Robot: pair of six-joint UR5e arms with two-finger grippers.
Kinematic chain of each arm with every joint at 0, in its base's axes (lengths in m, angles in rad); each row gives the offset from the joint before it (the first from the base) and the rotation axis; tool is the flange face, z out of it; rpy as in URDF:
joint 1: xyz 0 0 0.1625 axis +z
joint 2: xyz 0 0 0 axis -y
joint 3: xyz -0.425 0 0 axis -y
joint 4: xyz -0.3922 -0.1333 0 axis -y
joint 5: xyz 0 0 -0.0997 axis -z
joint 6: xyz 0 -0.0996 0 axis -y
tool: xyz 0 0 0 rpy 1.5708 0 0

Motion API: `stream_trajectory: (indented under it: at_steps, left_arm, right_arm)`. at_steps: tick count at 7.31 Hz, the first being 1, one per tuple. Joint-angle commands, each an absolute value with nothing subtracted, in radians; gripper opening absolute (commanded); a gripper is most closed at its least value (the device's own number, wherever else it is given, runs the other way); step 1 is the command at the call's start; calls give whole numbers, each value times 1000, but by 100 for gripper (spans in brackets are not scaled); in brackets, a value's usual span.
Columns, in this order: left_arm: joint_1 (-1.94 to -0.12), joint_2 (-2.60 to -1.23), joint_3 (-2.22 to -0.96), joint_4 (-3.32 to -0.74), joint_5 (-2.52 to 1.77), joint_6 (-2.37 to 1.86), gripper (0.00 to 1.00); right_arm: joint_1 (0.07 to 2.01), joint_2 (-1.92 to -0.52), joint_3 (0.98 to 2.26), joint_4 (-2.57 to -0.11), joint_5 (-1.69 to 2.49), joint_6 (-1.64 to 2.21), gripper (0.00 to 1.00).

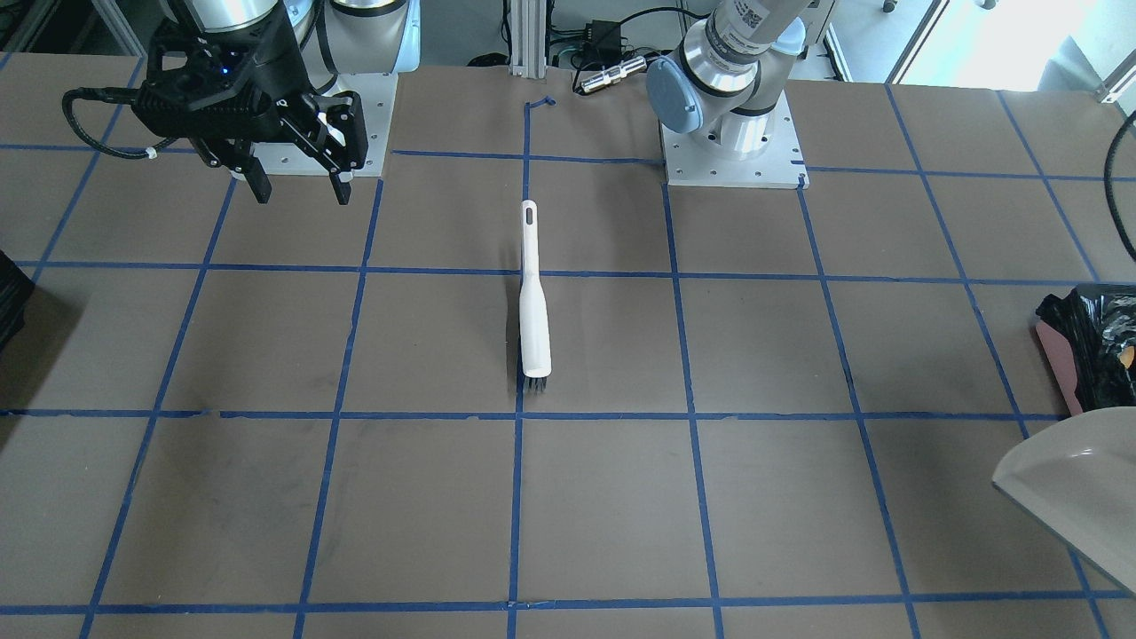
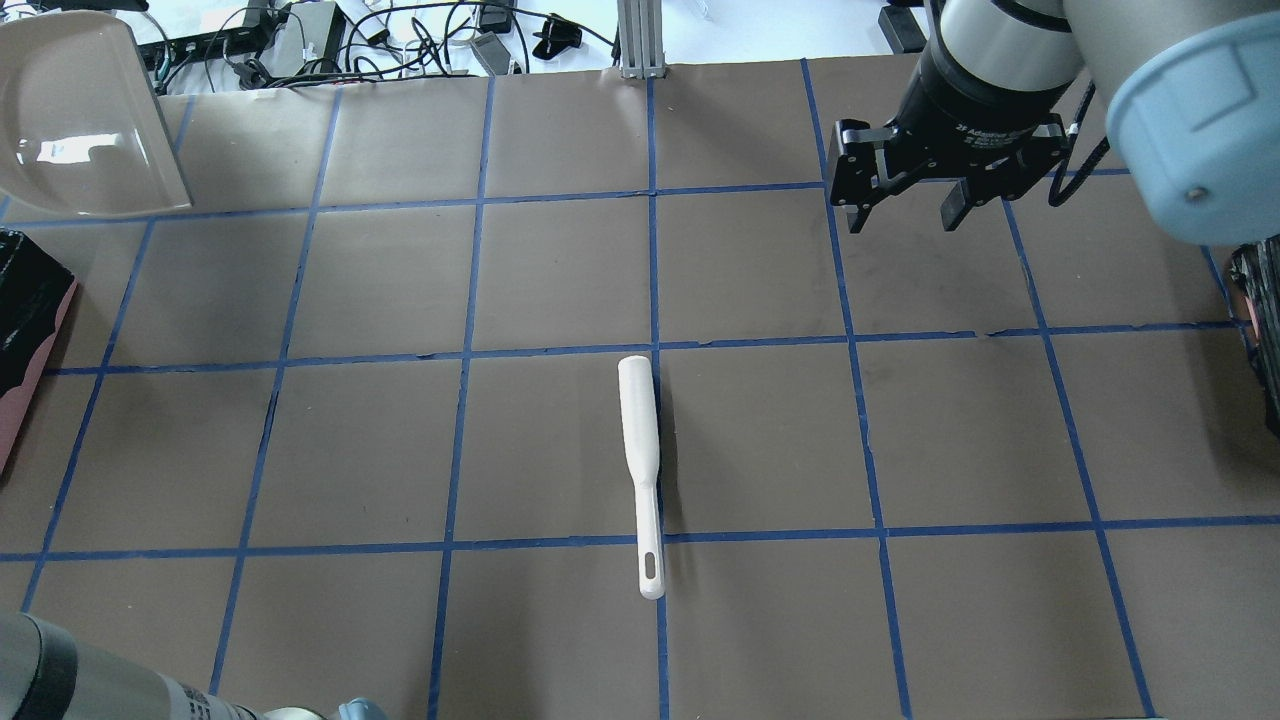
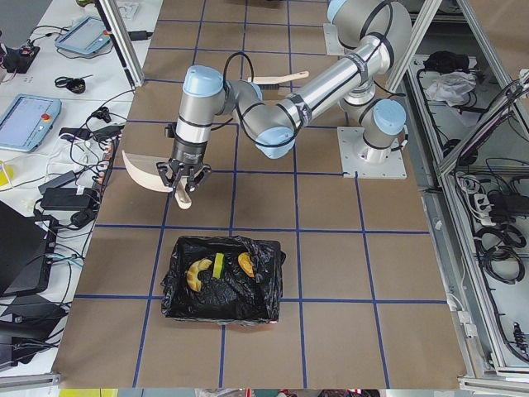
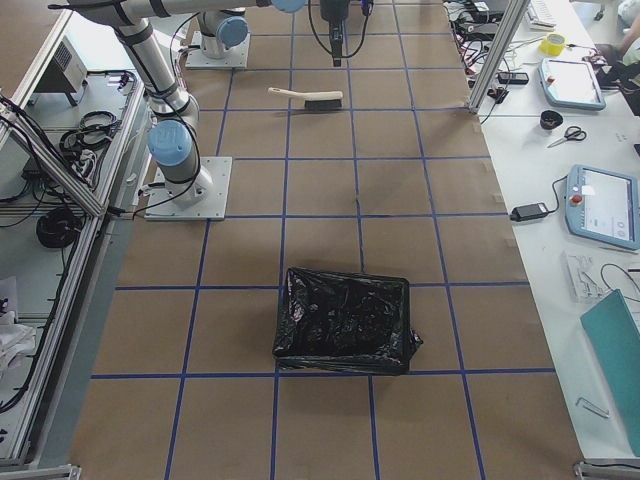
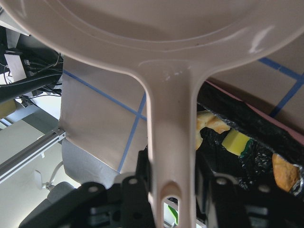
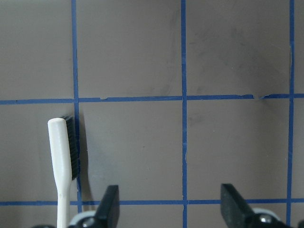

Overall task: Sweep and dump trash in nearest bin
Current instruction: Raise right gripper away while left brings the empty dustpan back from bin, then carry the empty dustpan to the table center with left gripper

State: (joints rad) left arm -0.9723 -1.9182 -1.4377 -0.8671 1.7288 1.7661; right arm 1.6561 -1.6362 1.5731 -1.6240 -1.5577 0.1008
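The three trash pieces lie inside the black-bag-lined bin (image 3: 221,281): a tan-orange lump (image 3: 246,264), a green-and-yellow sponge chunk (image 3: 219,267) and a pale yellow crescent (image 3: 197,274). They also show in the left wrist view under the pan, the sponge chunk (image 5: 236,141) among them. My left gripper (image 5: 173,178) is shut on the white dustpan's handle (image 5: 171,118) and holds the dustpan (image 3: 142,169) in the air beside the bin. My right gripper (image 2: 903,215) is open and empty above the table. The white brush (image 2: 640,455) lies flat mid-table.
The bin's pinkish side (image 1: 1061,364) shows at the table's end on my left. A second black-lined container (image 4: 345,320) stands at the opposite end. Blue tape lines grid the brown table. Cables and tablets lie beyond the far edge.
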Motion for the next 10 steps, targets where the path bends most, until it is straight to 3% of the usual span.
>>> stream_trajectory:
  at_steps: [1,6,10]
  left_arm:
    - [-1085,-1866,-1491,-979,1732,1427,0]
    - [-1294,-1818,-1491,-1297,1746,791,0]
    - [-1480,-1867,-1488,-1358,1718,378,0]
  right_arm:
    - [1654,-1640,1574,-1638,-1552,97,100]
    - [1652,-1641,1572,-1680,-1555,87,100]
    - [1655,-1638,1563,-1669,-1554,84,100]
